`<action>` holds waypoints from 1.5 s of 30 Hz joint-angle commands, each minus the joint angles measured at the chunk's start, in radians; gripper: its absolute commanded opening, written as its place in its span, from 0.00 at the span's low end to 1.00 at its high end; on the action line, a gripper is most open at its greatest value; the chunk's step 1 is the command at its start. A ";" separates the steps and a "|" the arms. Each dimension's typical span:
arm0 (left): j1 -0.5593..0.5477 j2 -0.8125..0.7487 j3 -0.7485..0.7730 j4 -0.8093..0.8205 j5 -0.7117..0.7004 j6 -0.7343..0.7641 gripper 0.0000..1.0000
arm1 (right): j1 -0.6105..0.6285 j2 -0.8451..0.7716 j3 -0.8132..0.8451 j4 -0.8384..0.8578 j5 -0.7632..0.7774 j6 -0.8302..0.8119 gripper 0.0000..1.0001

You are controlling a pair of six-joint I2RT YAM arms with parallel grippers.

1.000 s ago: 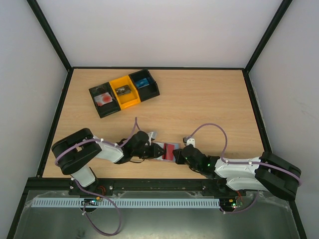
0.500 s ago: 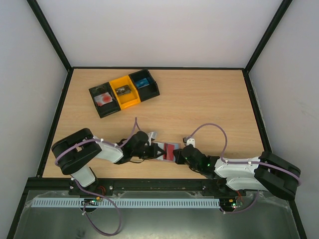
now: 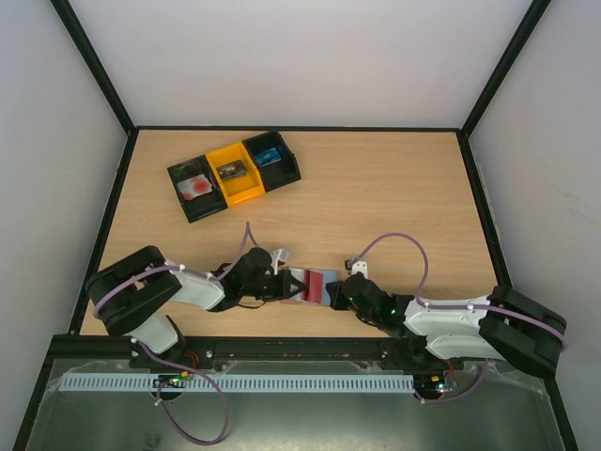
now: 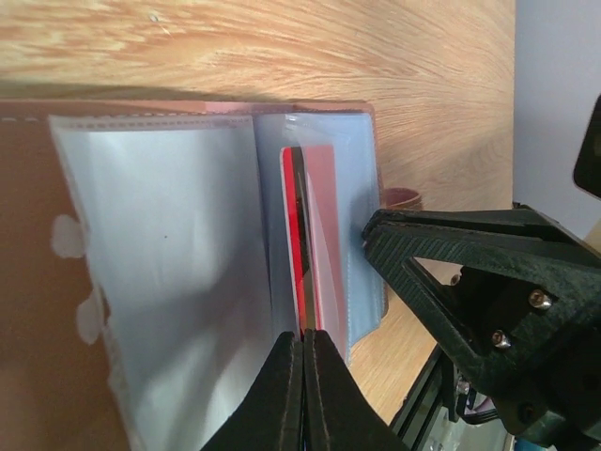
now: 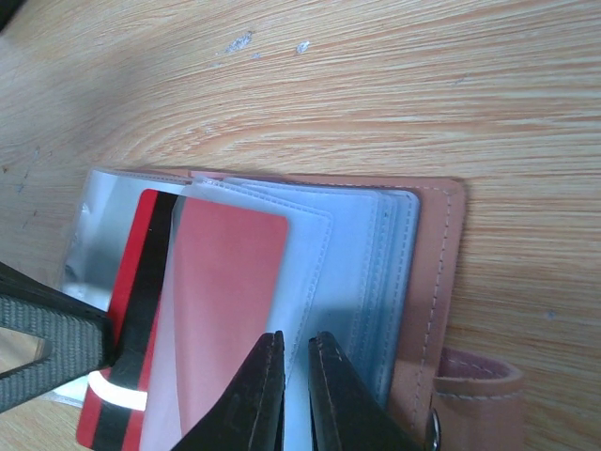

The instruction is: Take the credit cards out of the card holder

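The brown card holder [image 5: 437, 282] lies open on the table [image 3: 376, 207] between my two grippers, its clear sleeves fanned out. A red credit card [image 4: 299, 235] with a black stripe sticks partly out of a sleeve. My left gripper [image 4: 303, 340] is shut on that card's edge. My right gripper [image 5: 296, 346] is at the clear sleeves, not yet shut, beside the card, its jaws almost together. From above, the card holder [image 3: 299, 279] and the red card [image 3: 318, 281] show between the left gripper [image 3: 287, 286] and the right gripper [image 3: 331, 293].
A row of bins [image 3: 235, 174], black, yellow and black, sits at the table's far left with small items inside. Black frame rails border the table. Both arms lie low along the near edge.
The left gripper has closed on the red card's edge and the left arm has drawn back a little to the left. The right gripper has barely moved.
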 commanded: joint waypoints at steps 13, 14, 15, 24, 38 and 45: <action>0.049 -0.186 -0.064 -0.155 -0.051 0.044 0.03 | -0.012 0.017 -0.012 -0.040 0.034 0.002 0.10; 0.052 -0.197 -0.066 -0.170 -0.059 0.048 0.03 | -0.011 0.015 -0.011 -0.041 0.034 0.002 0.10; 0.055 -0.212 -0.066 -0.187 -0.067 0.054 0.03 | -0.011 0.012 -0.012 -0.043 0.034 0.000 0.10; 0.091 -0.385 -0.070 -0.331 -0.132 0.087 0.03 | -0.011 -0.060 0.015 -0.059 0.026 -0.045 0.13; 0.172 -0.558 -0.096 -0.377 -0.075 0.065 0.03 | -0.010 -0.101 0.024 0.270 -0.001 -0.717 0.26; 0.214 -0.605 -0.111 -0.330 0.006 -0.026 0.03 | -0.006 -0.131 -0.043 0.499 -0.065 -1.070 0.39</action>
